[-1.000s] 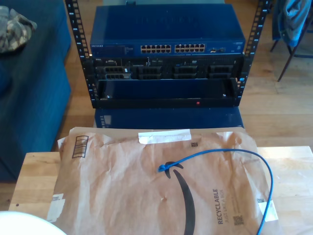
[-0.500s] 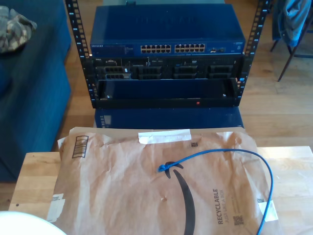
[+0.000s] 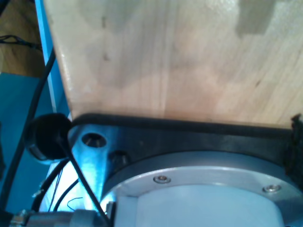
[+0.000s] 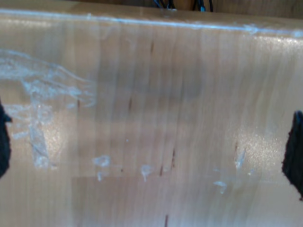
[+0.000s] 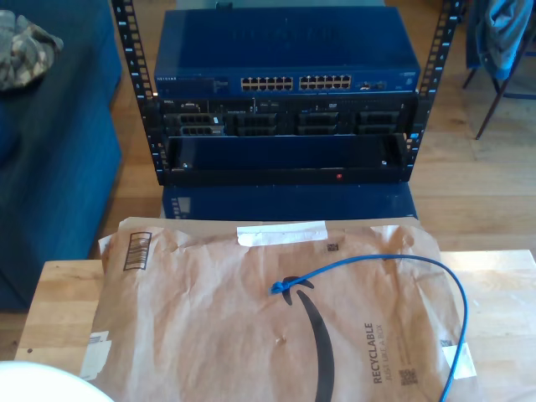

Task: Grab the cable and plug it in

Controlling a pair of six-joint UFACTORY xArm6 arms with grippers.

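The cable (image 5: 394, 261) is a thin, bright blue line lying on a sheet of brown packing paper (image 5: 209, 318) spread over the wooden table (image 5: 502, 301). Its plug end (image 5: 277, 288) rests near the middle of the paper, just beside the top of a black curved arrow print. From there the cable runs toward the exterior view's right, arches up, then bends down along the paper's right side and leaves the view at the bottom edge. The plug looks blue-booted, but its details are too small to make out.

The paper carries the words "RECYCLABLE" (image 5: 369, 353) in black along its right part, with smaller lines beside it that I cannot read, a barcode-like mark (image 5: 136, 250) near its upper left in the exterior view, and a strip of pale tape (image 5: 281, 234) along its far edge.

Beyond the table stands a rack (image 5: 285, 92) holding a blue network switch (image 5: 286, 50) with two blocks of ports (image 5: 296, 83) and a white brand word at its left that reads like "NETGEAR". Darker units (image 5: 285, 119) sit beneath it.

In my first wrist view, bare wood (image 3: 180, 56) meets a grey round arm base (image 3: 199, 189) with dark cables (image 3: 42, 94). In my second wrist view, two dark fingertips (image 4: 294, 151) stand wide apart at the picture's sides over scuffed wood (image 4: 151, 118), so my second gripper (image 4: 149, 146) is spread. I cannot tell how my first gripper stands.
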